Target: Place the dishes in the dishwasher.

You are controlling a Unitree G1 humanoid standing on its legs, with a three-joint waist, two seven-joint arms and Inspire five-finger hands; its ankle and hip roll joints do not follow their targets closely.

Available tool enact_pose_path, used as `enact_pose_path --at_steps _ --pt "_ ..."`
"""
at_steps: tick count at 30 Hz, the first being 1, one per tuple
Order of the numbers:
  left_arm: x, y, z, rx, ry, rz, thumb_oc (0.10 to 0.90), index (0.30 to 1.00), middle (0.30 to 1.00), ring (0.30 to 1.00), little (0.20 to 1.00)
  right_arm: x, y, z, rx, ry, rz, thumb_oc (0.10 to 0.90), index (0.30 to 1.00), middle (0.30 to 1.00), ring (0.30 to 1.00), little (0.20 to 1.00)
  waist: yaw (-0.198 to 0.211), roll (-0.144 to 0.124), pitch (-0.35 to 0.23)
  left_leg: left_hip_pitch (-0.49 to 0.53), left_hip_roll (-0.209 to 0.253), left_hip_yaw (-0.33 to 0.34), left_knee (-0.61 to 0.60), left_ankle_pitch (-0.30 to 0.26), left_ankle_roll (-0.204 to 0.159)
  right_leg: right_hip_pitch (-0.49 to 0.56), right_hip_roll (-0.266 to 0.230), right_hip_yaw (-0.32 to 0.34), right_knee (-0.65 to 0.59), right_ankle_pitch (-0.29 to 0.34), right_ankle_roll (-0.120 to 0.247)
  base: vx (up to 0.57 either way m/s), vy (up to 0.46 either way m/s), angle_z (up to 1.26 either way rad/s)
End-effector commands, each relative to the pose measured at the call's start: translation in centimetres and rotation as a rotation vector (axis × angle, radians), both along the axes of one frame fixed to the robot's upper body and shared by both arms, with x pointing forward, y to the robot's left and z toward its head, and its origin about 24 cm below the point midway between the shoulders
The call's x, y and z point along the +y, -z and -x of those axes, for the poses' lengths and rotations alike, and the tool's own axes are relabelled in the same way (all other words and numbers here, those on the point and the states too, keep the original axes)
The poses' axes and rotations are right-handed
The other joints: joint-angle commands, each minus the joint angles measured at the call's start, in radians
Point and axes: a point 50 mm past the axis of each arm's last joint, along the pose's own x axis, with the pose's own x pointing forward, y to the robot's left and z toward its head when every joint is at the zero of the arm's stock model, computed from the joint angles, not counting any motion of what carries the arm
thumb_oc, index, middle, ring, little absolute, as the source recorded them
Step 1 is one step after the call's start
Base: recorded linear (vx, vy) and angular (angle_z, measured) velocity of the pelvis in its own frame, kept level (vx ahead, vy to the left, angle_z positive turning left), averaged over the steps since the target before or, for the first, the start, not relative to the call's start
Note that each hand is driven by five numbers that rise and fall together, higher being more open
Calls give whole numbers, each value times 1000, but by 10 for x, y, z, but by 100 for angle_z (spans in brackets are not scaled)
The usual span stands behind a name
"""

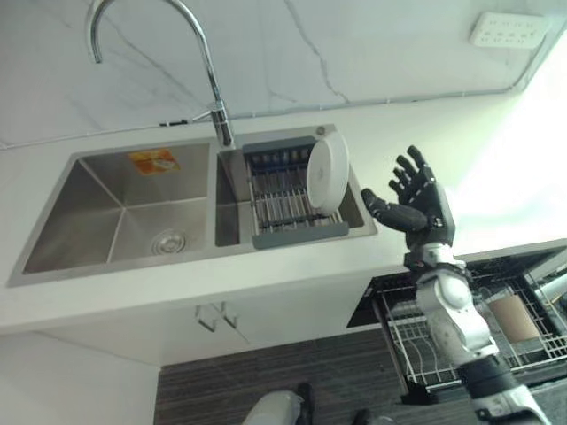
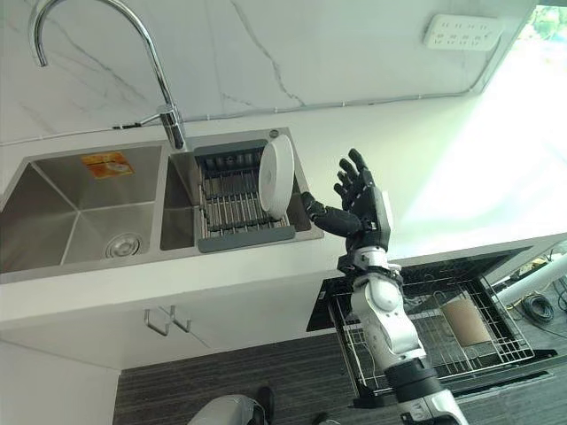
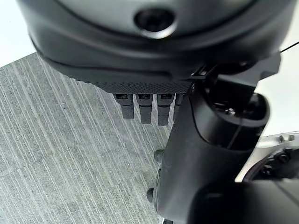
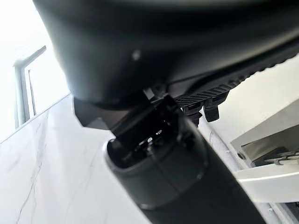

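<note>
A white plate (image 1: 327, 173) stands on edge in the grey drying rack (image 1: 266, 159) set in the sink's right basin. My right hand (image 1: 422, 204) is raised over the counter just right of the plate, fingers straight and spread, thumb pointing toward the plate without touching it. The plate's rim (image 4: 261, 179) shows past that hand in the right wrist view. My left hand (image 3: 145, 109) hangs over the floor with its fingers straight. Below the counter at the right, the dishwasher's wire rack (image 2: 483, 359) is pulled out and holds a tan cup (image 2: 466, 320).
A tall chrome tap (image 1: 211, 80) rises behind the steel sink (image 1: 97, 212). A white counter (image 1: 496, 190) runs to the right, with a wall socket (image 1: 505, 29) above it. Grey plank floor (image 3: 56, 154) lies below the cabinet front.
</note>
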Motion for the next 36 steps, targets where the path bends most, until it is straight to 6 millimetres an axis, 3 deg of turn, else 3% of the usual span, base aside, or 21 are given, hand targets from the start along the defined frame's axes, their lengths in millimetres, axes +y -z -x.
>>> enact_pose_path --at_steps 1,5,36 --pt "13 -2 0 17 85 -53 800 900 900 900 900 6 -69 -10 -281 -25 -52 800 900 900 900 900 34 -18 1 46 66 -55 10 -101 -87 4 -35 37 -16 -21 66 12 3 4" --pt "14 -3 -2 6 102 -64 800 900 900 900 900 14 -76 -16 -281 -26 -41 800 900 900 900 900 45 -17 7 48 64 -61 10 -101 -87 8 -39 31 -16 -18 68 0 0 0" --pt "25 -5 -2 8 122 -116 800 900 900 900 900 -6 -91 -49 -147 77 3 800 900 900 900 900 104 -15 15 57 54 -95 10 -89 -99 48 -42 -6 -16 -27 64 13 -5 5"
